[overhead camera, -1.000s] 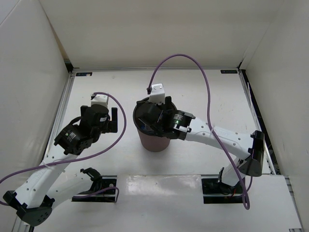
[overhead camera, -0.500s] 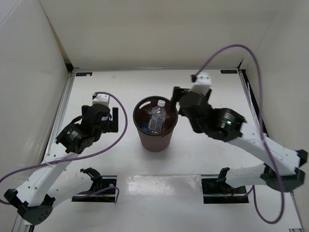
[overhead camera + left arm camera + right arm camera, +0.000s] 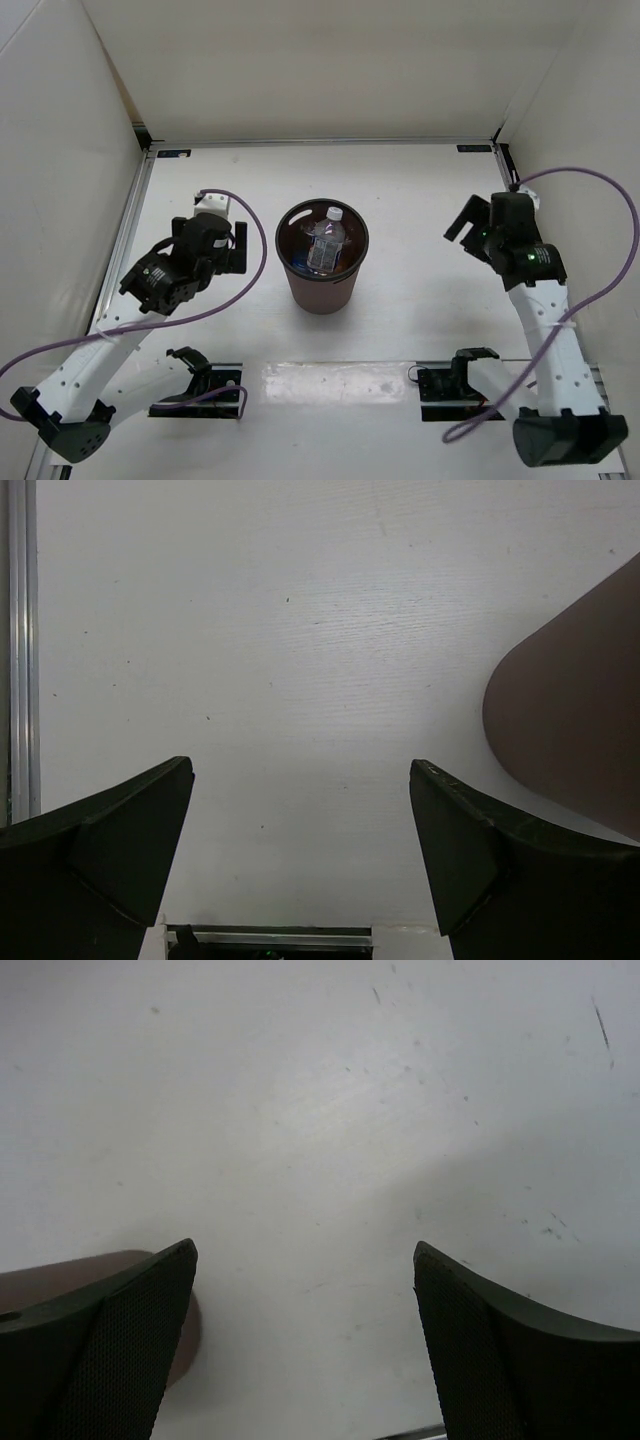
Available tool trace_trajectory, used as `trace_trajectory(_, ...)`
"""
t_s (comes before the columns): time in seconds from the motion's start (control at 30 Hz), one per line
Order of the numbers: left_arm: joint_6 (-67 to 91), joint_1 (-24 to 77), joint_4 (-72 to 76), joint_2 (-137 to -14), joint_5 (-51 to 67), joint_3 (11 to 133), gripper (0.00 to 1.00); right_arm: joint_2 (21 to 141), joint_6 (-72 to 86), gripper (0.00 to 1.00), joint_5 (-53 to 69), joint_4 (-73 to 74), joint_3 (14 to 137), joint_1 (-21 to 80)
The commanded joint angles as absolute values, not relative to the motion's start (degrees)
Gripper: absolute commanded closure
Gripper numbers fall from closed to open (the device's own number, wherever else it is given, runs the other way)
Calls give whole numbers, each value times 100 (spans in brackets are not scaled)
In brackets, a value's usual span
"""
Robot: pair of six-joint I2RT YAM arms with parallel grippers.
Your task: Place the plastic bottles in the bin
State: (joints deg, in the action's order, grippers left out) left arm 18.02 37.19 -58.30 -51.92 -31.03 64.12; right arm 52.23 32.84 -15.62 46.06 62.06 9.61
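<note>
Right pincer has swung off the bin to the right side of the counter — spread wide, empty — left pincer also spread, empty, beside the bin, clear white-capped plastic bottle lying inside it.

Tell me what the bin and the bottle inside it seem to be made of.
The bin looks like matte maroon-brown plastic: its wall is smooth and seamless, with a dull sheen. The bottle seems to be thin clear plastic, since the dark inside of the bin shows through it.
</note>
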Motion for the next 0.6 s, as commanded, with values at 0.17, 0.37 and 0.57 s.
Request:
trace_trajectory(0.17,1793,3700,-5827,-5247,-3138,6425,0,5589,2417,10,-359,4403,5775,272)
trace_trajectory(0.37,1793,3691,-5845,-5300,-3155,6416,0,5906,2391,10,-606,4228,5389,220)
trace_trajectory(0.57,1784,3691,-5845,-5344,-3164,6434,0,5625,2329,10,-378,3631,4791,-167)
